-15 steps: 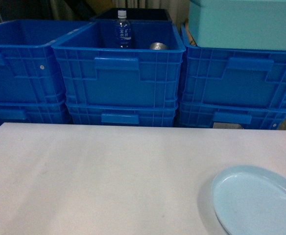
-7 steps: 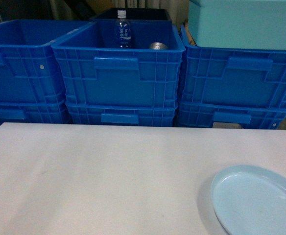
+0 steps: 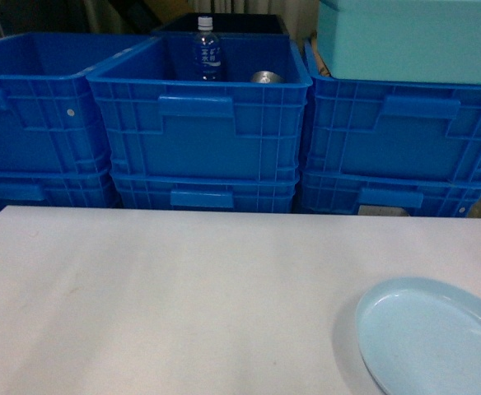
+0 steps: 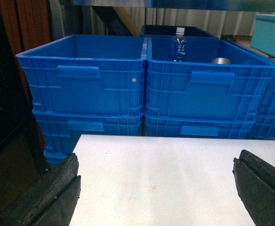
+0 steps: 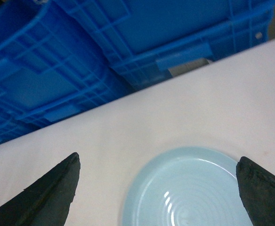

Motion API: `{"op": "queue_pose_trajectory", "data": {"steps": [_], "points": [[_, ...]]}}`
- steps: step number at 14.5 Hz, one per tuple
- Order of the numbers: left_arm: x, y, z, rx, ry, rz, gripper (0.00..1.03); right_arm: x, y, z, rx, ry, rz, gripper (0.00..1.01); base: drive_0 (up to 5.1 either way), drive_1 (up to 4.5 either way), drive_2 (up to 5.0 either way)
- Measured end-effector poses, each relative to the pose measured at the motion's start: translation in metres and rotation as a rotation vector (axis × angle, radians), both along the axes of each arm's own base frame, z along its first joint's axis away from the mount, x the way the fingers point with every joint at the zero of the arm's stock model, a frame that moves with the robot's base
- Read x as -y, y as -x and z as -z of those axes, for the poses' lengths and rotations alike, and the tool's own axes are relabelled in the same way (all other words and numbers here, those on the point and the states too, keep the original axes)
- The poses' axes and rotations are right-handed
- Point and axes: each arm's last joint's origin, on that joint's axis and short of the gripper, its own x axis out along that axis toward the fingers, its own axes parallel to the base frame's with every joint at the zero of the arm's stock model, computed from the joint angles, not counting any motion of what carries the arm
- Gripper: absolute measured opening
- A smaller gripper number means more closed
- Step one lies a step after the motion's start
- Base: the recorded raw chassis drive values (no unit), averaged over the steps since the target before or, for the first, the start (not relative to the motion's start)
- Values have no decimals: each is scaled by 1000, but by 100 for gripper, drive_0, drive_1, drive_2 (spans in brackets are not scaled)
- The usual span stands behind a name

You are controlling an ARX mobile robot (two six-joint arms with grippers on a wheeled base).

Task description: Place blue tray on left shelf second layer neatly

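Blue tray [image 3: 434, 337]: lies flat on the white counter [image 3: 175, 296], at its near right corner, partly cut off by the edge of the head view; nothing touches it.
Right tool [image 5: 158, 186]: spread wide and empty, hanging over the tray, which sits between and just ahead of its two dark fingertips [image 5: 48, 193]; the tray's rim runs well inside the span.
Left tool [image 4: 156, 188]: also spread wide and empty, over bare counter well left of the tray.
Nearer arm: the right, by a long way; my guess is that it makes the pick.
Long axis: none to speak of, since the tray is round, so any rim approach looks as good as another.
Beyond the tray: stacked blue crates [image 3: 199, 123] stand just past the counter's far edge; one holds a bottle [image 3: 207, 49] and a metal can [image 3: 266, 78]; a pale turquoise box [image 3: 409, 37] rests on the right stack.
In the way: nothing between right tool and tray.
Shelf: no shelf layer is plainly recognisable from here.
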Motion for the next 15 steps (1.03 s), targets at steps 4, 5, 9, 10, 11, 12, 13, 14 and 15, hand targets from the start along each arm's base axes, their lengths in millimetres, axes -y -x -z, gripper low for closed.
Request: {"op": "queue_pose_trajectory", "data": {"steps": [4,5,9,10,11,12,13,14,15], "points": [[0,0,0,0,0,0,98,5,0,14,-36,-5,45,98,0,0,0],[0,0,0,0,0,0,98,7,2,17,-41,-3,57,98,0,0,0],[0,0,0,0,0,0,98,23,11,32,-76,-5,109,98,0,0,0],[0,0,0,0,0,0,98,29,14,40,-100,-13,119,98,0,0,0],[0,0,0,0,0,0,98,34,17,47,-119,-23,121,98,0,0,0],[0,0,0,0,0,0,98,38,18,54,-130,-28,124,98,0,0,0],[0,0,0,0,0,0,98,42,18,63,-146,-32,129,98,0,0,0],[0,0,0,0,0,0,98,45,19,70,-161,-42,129,98,0,0,0],[0,0,0,0,0,0,98,46,19,78,-179,-53,126,98,0,0,0]]}}
